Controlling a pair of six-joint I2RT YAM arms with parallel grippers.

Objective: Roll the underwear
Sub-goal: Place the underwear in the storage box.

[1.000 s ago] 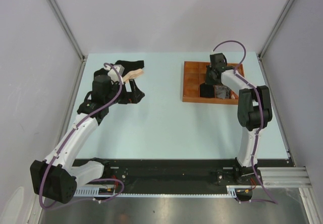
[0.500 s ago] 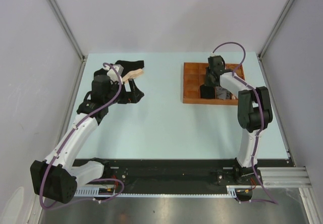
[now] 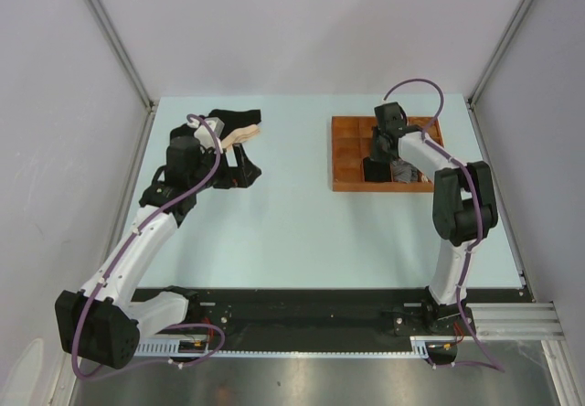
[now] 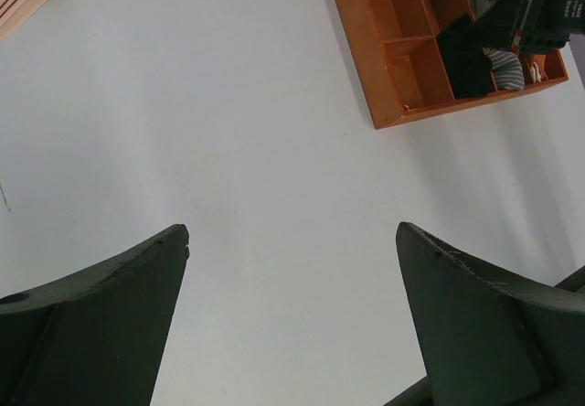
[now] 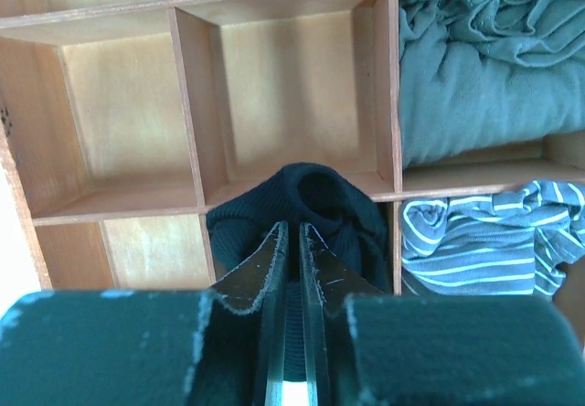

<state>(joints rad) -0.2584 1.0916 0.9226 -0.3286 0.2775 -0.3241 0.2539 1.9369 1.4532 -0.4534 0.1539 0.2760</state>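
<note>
Right under the right claw's (image 5: 292,226) tips, in a tray (image 5: 187,104) cell: the black roll (image 5: 343,207), tucked in. Clenched to a thin slit; cannot tell of any fold nipped inside. Rightward of that claw: a striped roll (image 5: 484,241) alongside, a teal roll (image 5: 484,68) beyond.

Risk on pulling away: with cloth caught in the slit, drags the roll up and unwinds it.

Count: two claws, one tray, at least four pieces of cloth.

Left claw (image 4: 292,232) spread wide, gripping nothing. Just beyond it, a loose black brief (image 3: 233,115) and a separate beige striped cloth; number there unclear.
</note>
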